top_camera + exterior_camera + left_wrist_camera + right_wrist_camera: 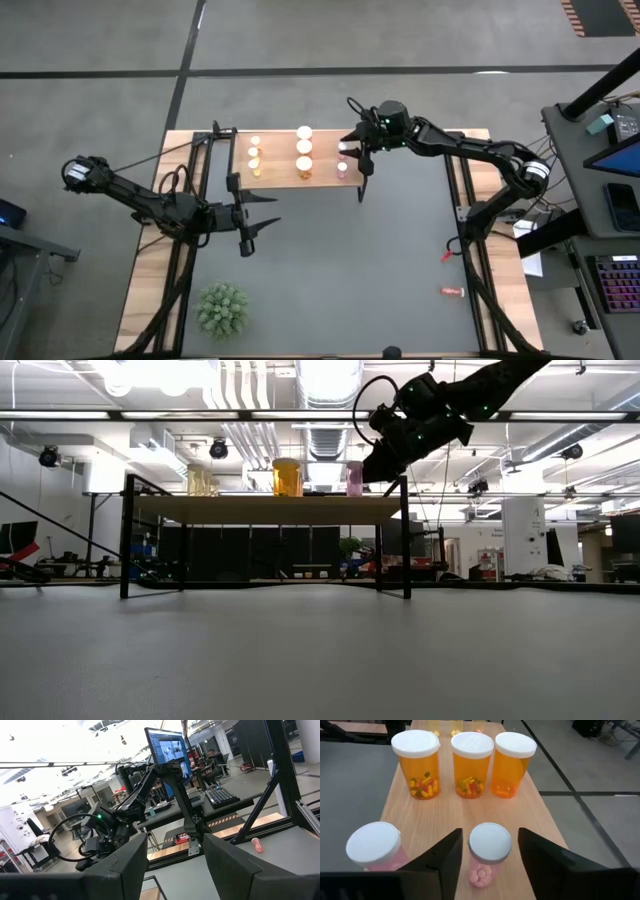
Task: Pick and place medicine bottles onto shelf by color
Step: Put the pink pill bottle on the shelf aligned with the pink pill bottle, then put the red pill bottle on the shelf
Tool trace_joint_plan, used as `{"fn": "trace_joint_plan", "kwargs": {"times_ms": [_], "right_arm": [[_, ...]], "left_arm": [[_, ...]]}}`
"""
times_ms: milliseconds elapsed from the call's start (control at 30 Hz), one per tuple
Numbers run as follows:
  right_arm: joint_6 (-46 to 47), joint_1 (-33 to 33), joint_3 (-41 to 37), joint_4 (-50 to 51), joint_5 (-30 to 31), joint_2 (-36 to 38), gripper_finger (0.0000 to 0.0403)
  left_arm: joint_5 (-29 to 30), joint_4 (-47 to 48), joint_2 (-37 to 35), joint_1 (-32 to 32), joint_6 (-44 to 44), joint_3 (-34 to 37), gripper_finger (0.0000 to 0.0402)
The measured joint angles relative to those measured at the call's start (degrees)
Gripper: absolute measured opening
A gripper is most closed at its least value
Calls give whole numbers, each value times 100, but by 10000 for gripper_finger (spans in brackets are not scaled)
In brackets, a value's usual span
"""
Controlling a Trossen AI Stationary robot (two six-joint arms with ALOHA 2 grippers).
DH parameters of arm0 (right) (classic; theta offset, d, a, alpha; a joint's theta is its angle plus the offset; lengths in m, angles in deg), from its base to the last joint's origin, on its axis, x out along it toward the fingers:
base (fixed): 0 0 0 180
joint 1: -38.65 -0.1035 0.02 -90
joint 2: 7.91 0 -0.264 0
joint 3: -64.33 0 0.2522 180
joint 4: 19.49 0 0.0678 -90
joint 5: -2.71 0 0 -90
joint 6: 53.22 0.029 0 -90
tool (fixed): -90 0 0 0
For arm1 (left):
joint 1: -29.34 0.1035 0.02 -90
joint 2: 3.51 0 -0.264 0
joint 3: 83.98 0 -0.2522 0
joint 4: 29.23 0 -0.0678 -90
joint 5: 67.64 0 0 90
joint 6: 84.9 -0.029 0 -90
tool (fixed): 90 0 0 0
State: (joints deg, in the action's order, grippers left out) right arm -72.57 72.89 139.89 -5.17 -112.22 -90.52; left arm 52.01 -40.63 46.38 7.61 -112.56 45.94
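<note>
The shelf point(300, 172) stands at the table's far side and carries yellow bottles point(254, 155) at its left end, orange bottles point(472, 764) in the middle and two pink bottles at its right end. One pink bottle point(489, 851) stands upright on the board between the fingers of my right gripper point(490, 832). That gripper is open, with a narrow gap on either side of the white cap. The other pink bottle point(373, 846) stands beside it. My left gripper point(262, 214) hangs open over the table's left half with nothing between its fingers.
One small bottle lies on the table near its right edge. A green spiky plant point(222, 308) sits at the near left. The grey table top point(350, 260) between the arms is bare.
</note>
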Motion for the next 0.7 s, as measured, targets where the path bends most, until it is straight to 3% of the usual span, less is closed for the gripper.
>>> {"fn": "trace_joint_plan", "kwargs": {"times_ms": [333, 533, 700], "right_arm": [[74, 0, 279, 233, 7, 175, 221], [800, -173, 897, 1412, 126, 864, 215], [1914, -968, 1375, 2423, 265, 1469, 204]], "left_arm": [[0, -2, 1, 0, 0, 2, 179], [0, -11, 2, 0, 15, 2, 179], [-1, -31, 2, -2, 120, 2, 179]]}}
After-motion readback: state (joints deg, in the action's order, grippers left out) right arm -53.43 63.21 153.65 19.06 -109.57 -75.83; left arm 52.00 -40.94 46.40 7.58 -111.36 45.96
